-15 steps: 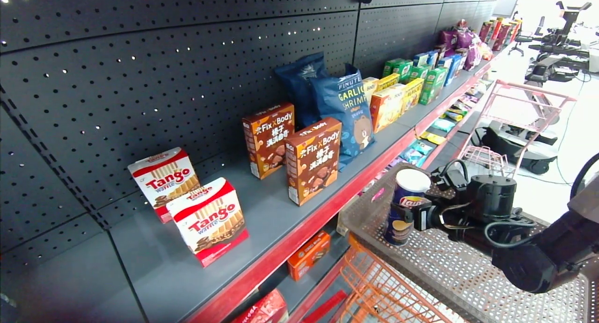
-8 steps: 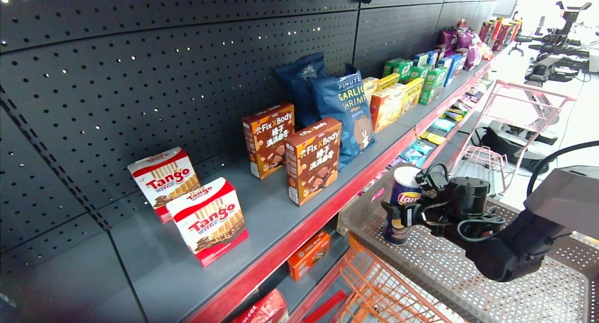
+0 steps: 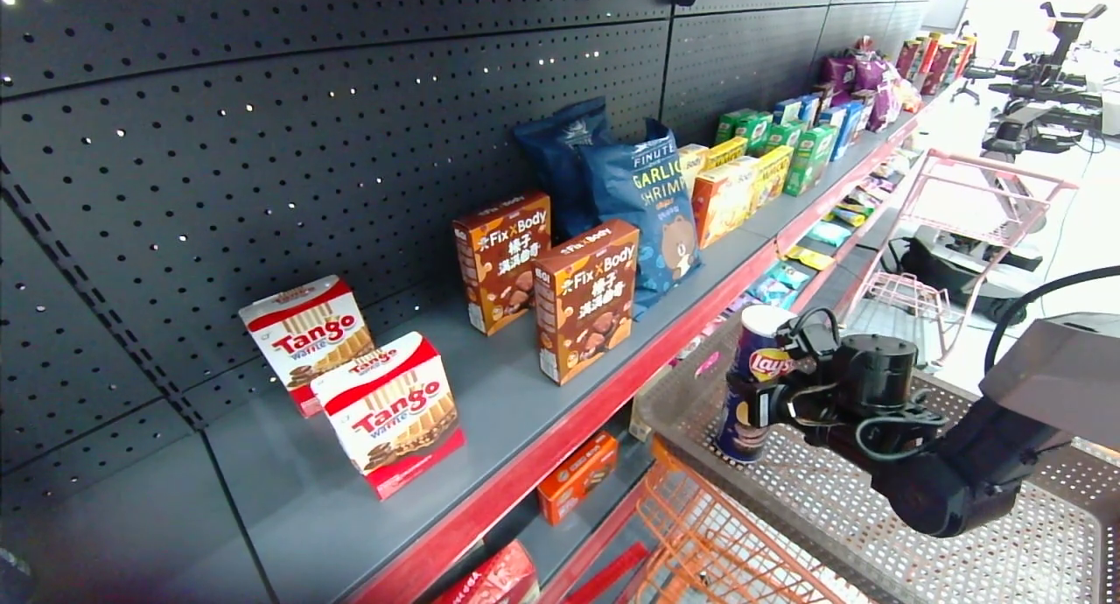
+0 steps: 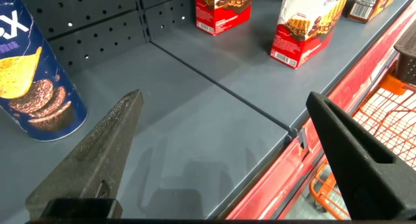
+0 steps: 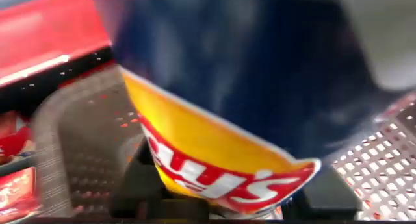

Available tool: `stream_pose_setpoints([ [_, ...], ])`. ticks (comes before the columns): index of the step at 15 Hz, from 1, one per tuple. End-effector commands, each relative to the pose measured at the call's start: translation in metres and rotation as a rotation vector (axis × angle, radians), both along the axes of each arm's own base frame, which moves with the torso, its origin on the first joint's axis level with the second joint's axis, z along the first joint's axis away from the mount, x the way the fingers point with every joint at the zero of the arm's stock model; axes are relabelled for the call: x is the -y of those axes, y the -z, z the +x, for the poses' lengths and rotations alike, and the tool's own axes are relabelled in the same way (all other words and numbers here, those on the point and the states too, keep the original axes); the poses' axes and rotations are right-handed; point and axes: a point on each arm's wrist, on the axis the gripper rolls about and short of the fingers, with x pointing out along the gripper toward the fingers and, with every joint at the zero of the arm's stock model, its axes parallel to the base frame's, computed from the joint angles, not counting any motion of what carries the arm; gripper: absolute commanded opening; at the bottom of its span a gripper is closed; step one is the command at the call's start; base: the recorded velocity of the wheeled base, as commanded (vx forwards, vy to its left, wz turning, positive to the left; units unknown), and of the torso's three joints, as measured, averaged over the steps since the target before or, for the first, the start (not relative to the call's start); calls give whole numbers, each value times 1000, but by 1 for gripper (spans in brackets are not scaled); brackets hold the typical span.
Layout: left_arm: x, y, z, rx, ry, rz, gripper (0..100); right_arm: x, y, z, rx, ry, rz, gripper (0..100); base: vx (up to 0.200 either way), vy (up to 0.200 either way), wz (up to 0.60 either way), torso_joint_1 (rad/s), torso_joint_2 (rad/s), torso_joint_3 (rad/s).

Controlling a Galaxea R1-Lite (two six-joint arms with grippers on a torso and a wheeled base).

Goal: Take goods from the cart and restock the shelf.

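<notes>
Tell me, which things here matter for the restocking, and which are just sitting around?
In the job: chips can, right gripper gripping it, cart tray, shelf.
Just sitting there: wafer boxes, brown boxes, blue bags, pink cart.

**A:** What do we count on the shelf, kind by kind?

**B:** We make it two wafer boxes, two brown biscuit boxes and two blue snack bags.

**A:** And how many chip cans do we have?

**B:** Two chip cans, one in the head view and another in the left wrist view.

**A:** How many carts do we see?

**B:** Two carts, an orange one and a pink one.

**A:** Anything we can't settle?

**B:** We count one orange box on the level below. Farther along, the yellow boxes and green boxes stand too crowded for us to number. We say several of each.
</notes>
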Motion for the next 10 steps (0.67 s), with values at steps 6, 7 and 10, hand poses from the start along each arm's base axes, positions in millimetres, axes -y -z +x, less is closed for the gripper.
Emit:
stream_pose_setpoints([
  [6,0,0,0,1,-2,0,100,10,-107,-122,134,75,22,0,0,0,0,0,0,0],
  [7,0,0,0,1,0,0,100,13,-112,-130,144,102,21,0,0,0,0,0,0,0],
  [10,0,0,0,1,0,0,100,32,-136,-176,154,219,7,0,0,0,0,0,0,0],
])
